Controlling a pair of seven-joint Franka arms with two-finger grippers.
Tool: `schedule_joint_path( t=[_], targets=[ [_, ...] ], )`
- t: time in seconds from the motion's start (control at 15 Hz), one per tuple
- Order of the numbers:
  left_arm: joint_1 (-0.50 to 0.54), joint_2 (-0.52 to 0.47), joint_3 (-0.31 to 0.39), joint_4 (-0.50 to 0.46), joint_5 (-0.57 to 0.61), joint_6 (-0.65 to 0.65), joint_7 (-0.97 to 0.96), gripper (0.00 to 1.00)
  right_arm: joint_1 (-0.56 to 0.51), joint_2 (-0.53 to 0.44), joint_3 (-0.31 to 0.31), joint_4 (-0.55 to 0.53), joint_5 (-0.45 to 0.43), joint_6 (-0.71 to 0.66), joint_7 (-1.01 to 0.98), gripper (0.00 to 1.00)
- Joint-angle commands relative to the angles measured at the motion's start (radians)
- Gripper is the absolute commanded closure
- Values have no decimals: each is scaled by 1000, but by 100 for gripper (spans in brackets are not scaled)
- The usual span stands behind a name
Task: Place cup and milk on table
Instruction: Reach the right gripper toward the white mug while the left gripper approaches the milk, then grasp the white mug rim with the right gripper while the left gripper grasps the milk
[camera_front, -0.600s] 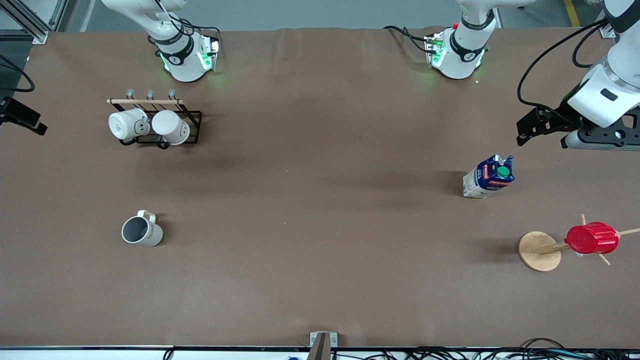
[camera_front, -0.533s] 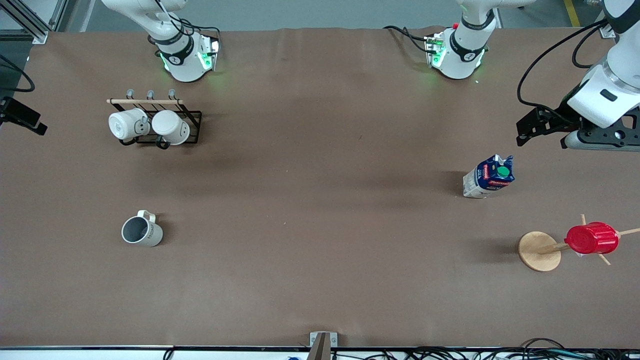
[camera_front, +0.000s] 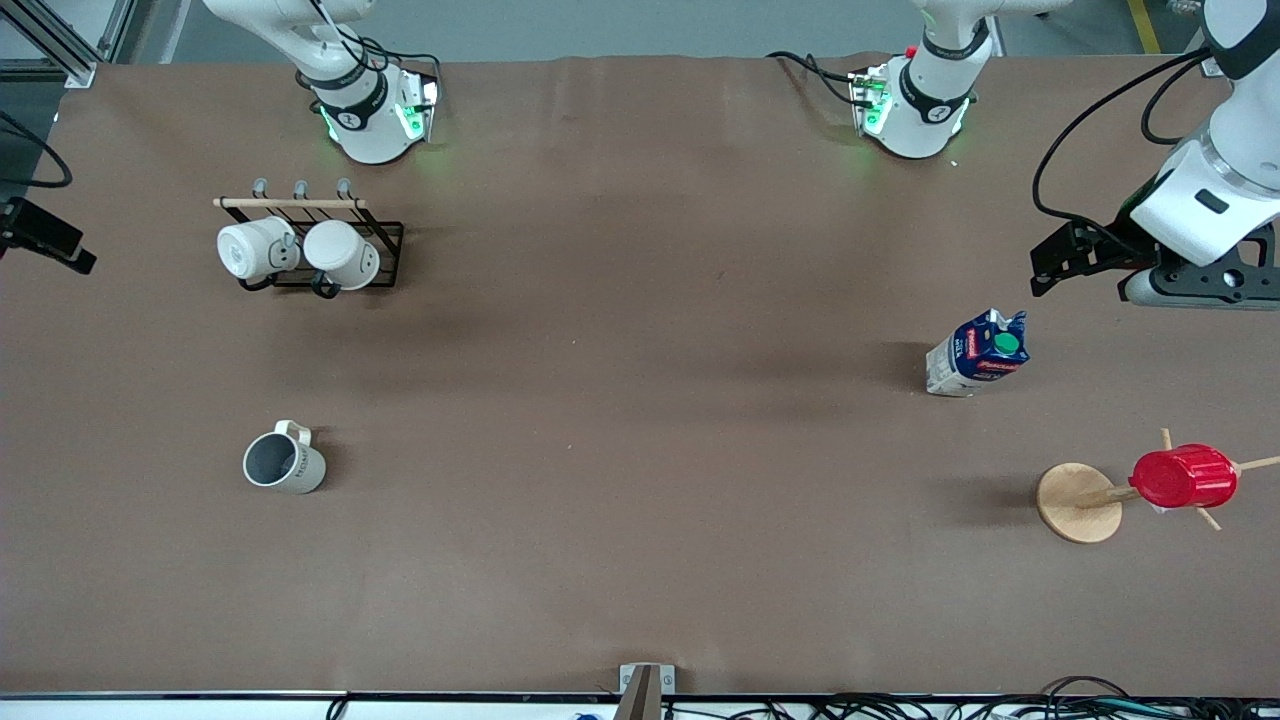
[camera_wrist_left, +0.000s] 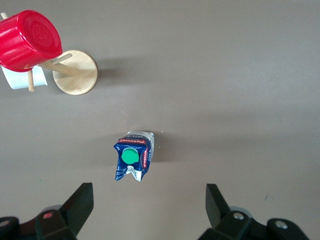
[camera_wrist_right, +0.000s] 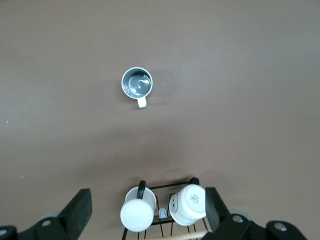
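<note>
The cup (camera_front: 284, 465) is a white mug with a grey inside. It stands upright on the brown table (camera_front: 640, 420) toward the right arm's end, and also shows in the right wrist view (camera_wrist_right: 136, 83). The milk (camera_front: 978, 353), a carton with a blue top and green cap, stands on the table toward the left arm's end. My left gripper (camera_wrist_left: 149, 204) is open and empty, up over the table beside the milk (camera_wrist_left: 133, 156). My right gripper (camera_wrist_right: 147, 209) is open and empty, high over the mug rack; its fingers show at the left edge of the front view.
A black wire rack (camera_front: 385, 235) with two white mugs (camera_front: 255, 249) (camera_front: 343, 254) stands near the right arm's base. A ribbed red cup (camera_front: 1183, 476) hangs on a wooden peg stand (camera_front: 1078, 502), nearer to the front camera than the milk.
My left arm's hand has shifted slightly over the table edge near the milk. The cup, milk and other things have not moved.
</note>
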Motion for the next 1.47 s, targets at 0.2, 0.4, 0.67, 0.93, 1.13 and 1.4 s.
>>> schedule_joint_path(
  t=[0.2, 0.4, 0.67, 0.93, 1.13, 1.4],
  targets=[
    [17, 37, 3, -17, 18, 15, 10, 3, 3, 120, 1, -173, 9, 258, -36, 0],
    [20, 57, 6, -86, 19, 104, 12, 3, -2, 227, 2, -219, 10, 449, -92, 0],
    [54, 67, 5, -250, 19, 288, 12, 3, -1, 387, 6, -222, 10, 680, -141, 0],
    [72, 110, 5, -298, 26, 351, 20, 4, 1, 485, 18, -250, 30, 863, -148, 0],
    [74, 131, 5, -352, 27, 392, 43, 4, 1, 517, 22, -325, 32, 1019, -170, 0],
    [72, 149, 5, -384, 26, 402, 46, 4, -13, 531, 22, -330, 32, 1030, -228, 2]
  ],
)
